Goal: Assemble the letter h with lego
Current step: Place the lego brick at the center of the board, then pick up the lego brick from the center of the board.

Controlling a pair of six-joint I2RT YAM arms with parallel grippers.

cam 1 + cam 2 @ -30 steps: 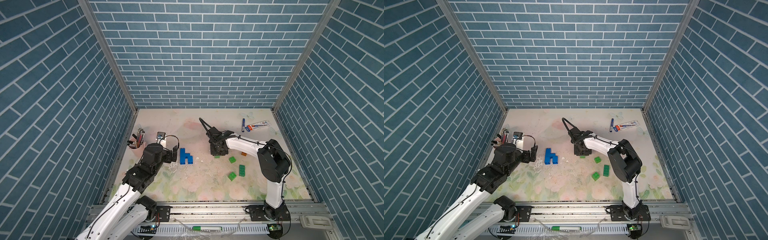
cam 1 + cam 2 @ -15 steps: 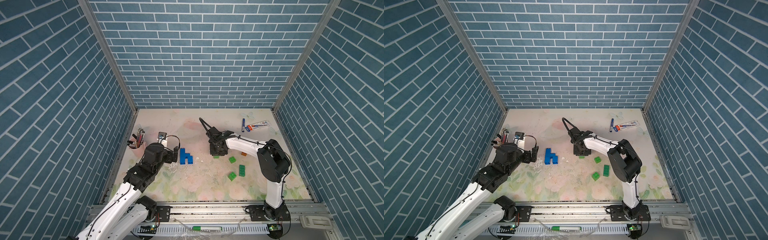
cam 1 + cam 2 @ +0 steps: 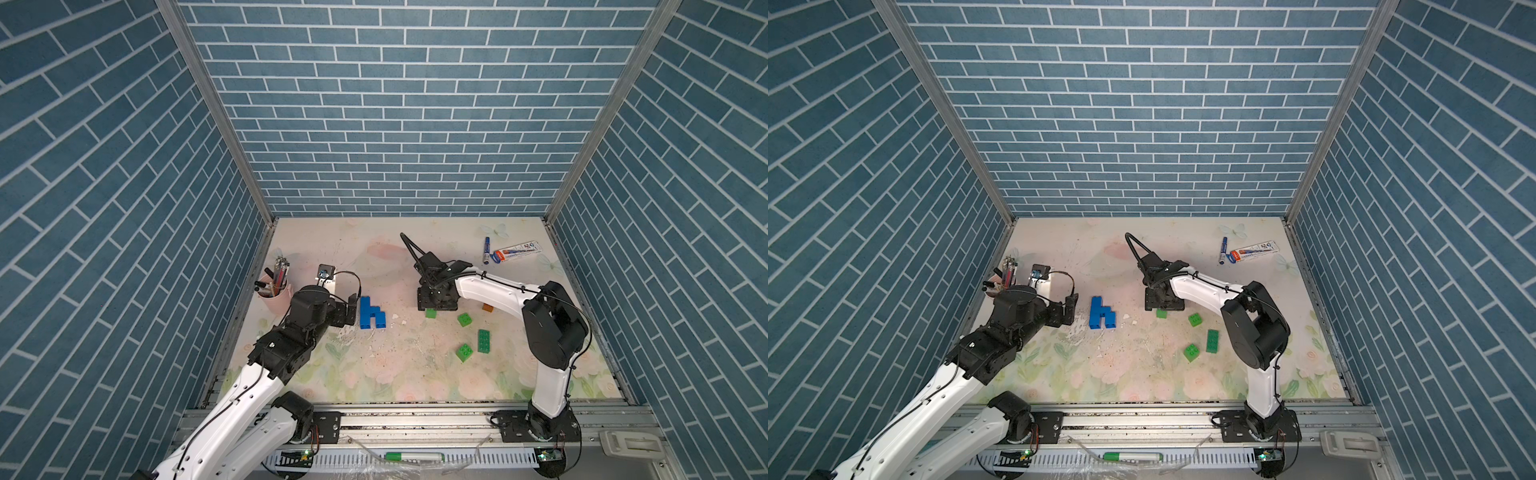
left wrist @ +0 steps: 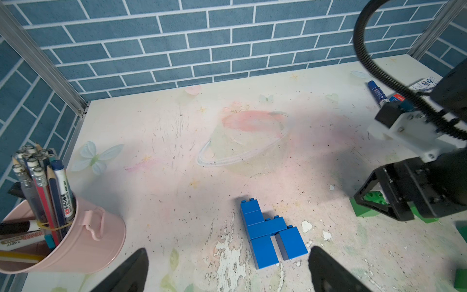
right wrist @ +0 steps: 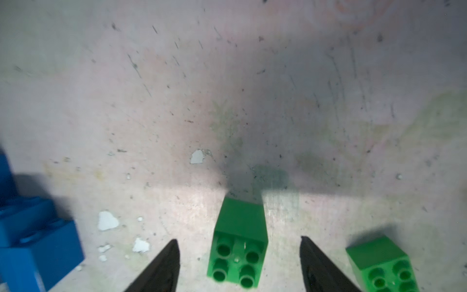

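Blue lego bricks lie joined flat on the table in an h shape, also seen in the left wrist view. My left gripper stands open just left of it, touching nothing. My right gripper points down at mid table, open. A square green brick rests on the table between its fingers, clear of both, studs toward the camera. Loose green bricks and an orange one lie to the right.
A pink cup of pens stands at the left wall behind my left arm. A blue marker and a flat packet lie at the back right. A green marker rests on the front rail.
My right gripper's jaws have gone from shut to open, and the green brick now sits free between them. My left arm has shifted only slightly.
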